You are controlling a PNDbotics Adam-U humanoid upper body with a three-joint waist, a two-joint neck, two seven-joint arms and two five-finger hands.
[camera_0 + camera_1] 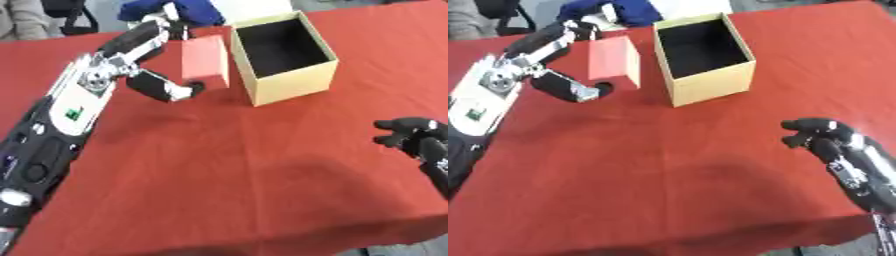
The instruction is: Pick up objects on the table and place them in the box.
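Left hand [162, 60] curled, pinching — right hand [820, 134] idle, fingers relaxed.

The bench [262, 170] is covered in plain, deep red cloth with no pattern. The box [293, 82] near the far edge is pale tan cardboard outside and black inside. Just beside it, the block [204, 62] is a lighter, pinkish red, paler on its narrow side face. The left hand [166, 87] is black with white and silver parts, and the arm behind it carries a small green mark on a white panel. The right hand [824, 135], near the right edge, is mostly black with small white and silver patches.
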